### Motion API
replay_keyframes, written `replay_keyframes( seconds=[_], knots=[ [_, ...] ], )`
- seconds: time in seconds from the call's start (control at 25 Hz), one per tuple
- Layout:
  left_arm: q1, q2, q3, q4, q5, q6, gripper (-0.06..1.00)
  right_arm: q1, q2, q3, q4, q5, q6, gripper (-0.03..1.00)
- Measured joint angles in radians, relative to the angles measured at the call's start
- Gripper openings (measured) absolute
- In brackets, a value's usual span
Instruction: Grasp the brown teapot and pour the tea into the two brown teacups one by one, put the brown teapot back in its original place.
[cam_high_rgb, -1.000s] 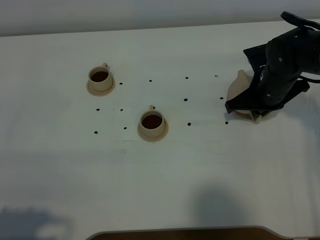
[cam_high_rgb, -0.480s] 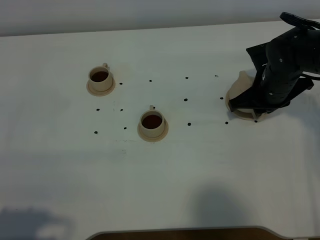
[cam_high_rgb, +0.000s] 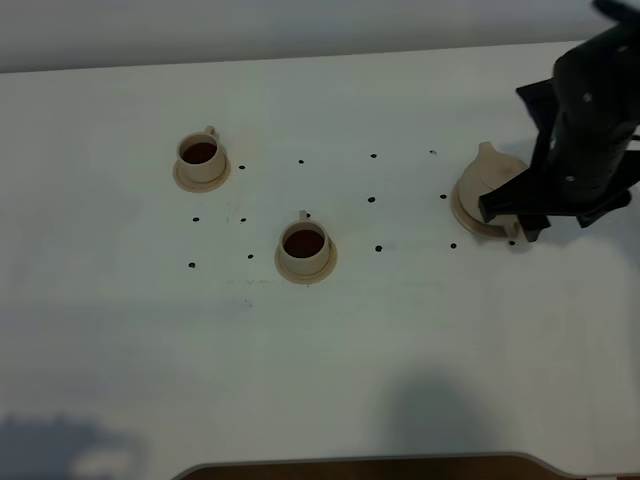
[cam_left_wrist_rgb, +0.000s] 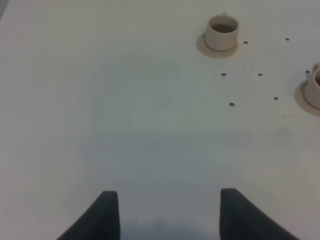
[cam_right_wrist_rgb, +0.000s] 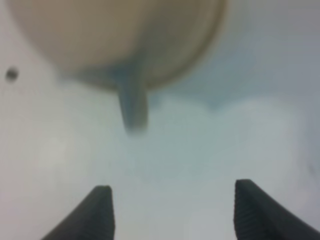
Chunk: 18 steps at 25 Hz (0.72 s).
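The brown teapot (cam_high_rgb: 484, 178) stands on its round saucer, the original place (cam_high_rgb: 461, 217), at the right of the table. My right gripper (cam_high_rgb: 511, 222) hovers open just beside the teapot's handle, apart from it. In the right wrist view the teapot (cam_right_wrist_rgb: 115, 35) and its loop handle (cam_right_wrist_rgb: 132, 102) lie blurred ahead of the open right gripper (cam_right_wrist_rgb: 172, 210), with nothing between the fingers. Both brown teacups (cam_high_rgb: 200, 155) (cam_high_rgb: 304, 245) sit on their saucers with dark tea inside. The open left gripper (cam_left_wrist_rgb: 170, 215) hangs over bare table, with one teacup (cam_left_wrist_rgb: 222, 31) far ahead of it.
Small black dots (cam_high_rgb: 372, 199) mark the white table (cam_high_rgb: 330, 340) between the cups and the teapot. The second cup's saucer (cam_left_wrist_rgb: 305, 97) shows at the edge of the left wrist view. A dark curved edge (cam_high_rgb: 360, 465) runs along the table's front.
My right gripper has opened and let go of the teapot's handle, then drawn back to the right. The teapot stays on its saucer.
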Motion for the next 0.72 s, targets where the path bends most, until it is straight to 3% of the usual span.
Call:
replay_keyframes(
  seconds=[0.2,0.72],
  knots=[
    [0.0,0.0,0.0,0.0,0.0,0.0,0.49,0.029,-0.207,0.051,0.06,0.13,-0.022,0.51],
    [0.0,0.0,0.0,0.0,0.0,0.0,0.49,0.108,-0.878,0.492,0.181,0.192,-0.131,0.5]
  ],
)
